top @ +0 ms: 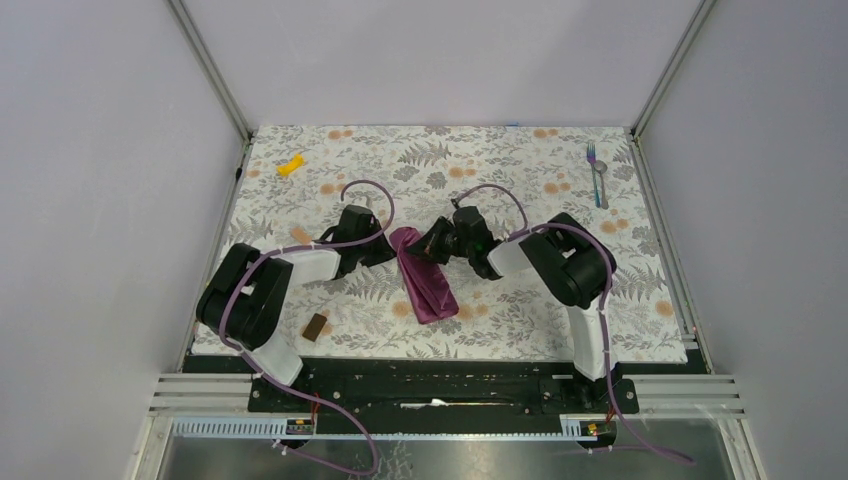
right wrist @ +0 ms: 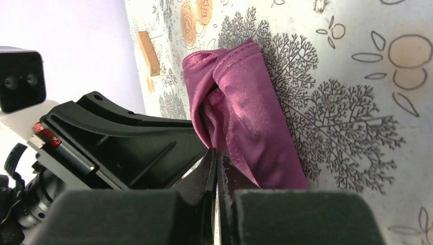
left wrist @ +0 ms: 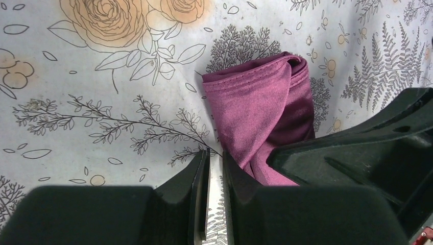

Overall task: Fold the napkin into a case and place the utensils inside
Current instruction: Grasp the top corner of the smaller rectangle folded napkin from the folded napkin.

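Where the flower-printed table (top: 520, 330) fills the floor of the white-walled enclosure, my left arm (top: 250, 300) and my right arm (top: 575, 265) both reach inward and meet near its middle. Between them lies the napkin (top: 425, 280), folded into a long narrow plum strip that runs from the two wrists toward the near edge, tilted slightly to the right. Its far end is rounded and bunched, with several layers and a stitched hem showing in both wrist views. My left pincer (left wrist: 215, 155) sits low at the strip's left side. Its jaws stand a thin slit apart with only bare tablecloth visible in the gap, so it grasps nothing, and the cloth touches the outer face of one finger. My right pincer (right wrist: 217, 153) is clenched, its tips pressed together against the near left edge of the napkin; whether a fold is caught between them cannot be told. The spoon (top: 599, 185) and the fork (top: 591, 155) lie side by side at the far right corner, well apart from the napkin. A brown block (top: 315, 326) rests beside my left arm's base, a tan block (top: 301, 233) near that arm's wrist, and a yellow piece (top: 291, 165) at the far left.
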`<state>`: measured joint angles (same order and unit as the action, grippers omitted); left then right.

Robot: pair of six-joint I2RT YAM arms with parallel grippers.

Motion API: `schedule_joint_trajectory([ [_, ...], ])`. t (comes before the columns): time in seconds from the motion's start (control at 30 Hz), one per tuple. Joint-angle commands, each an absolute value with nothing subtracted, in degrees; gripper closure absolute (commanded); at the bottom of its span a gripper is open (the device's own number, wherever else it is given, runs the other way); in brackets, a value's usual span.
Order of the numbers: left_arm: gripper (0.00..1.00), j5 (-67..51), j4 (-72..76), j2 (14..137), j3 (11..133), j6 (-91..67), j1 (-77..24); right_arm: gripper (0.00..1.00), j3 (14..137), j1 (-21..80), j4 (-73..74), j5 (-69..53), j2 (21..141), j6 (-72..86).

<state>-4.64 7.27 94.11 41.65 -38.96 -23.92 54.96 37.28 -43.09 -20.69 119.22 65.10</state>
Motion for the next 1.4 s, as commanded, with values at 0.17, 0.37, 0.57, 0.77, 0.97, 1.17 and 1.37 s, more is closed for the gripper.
schedule_joint_trajectory([
  [0.17,0.81,-6.12,6.58,99.02,42.49,-39.02,-25.09,1.00,69.88,39.31,-41.77,-22.25,128.38,66.31],
  [0.37,0.82,-4.48,6.22,98.96,42.19,-38.29,-25.11,0.89,65.83,37.72,-43.74,-19.89,125.97,67.21],
  [0.57,0.82,-3.00,4.68,95.98,41.23,-36.98,-25.05,0.84,59.64,34.60,-42.95,-23.59,119.96,64.35],
  [0.77,0.80,-4.83,5.27,95.88,40.55,-37.14,-25.05,0.80,55.89,34.43,-40.10,-23.06,116.68,59.90],
  [0.97,0.80,-6.36,6.97,97.64,40.30,-38.48,-25.27,0.85,57.54,37.05,-41.88,-21.39,121.39,62.34],
  [1.17,0.80,-6.90,7.39,98.95,40.91,-38.89,-25.58,0.87,66.38,39.09,-36.93,-17.76,124.33,63.86],
  [1.37,0.75,-5.73,4.44,96.81,41.84,-36.90,-25.58,0.86,69.54,39.48,-33.28,-18.43,119.99,62.13],
])
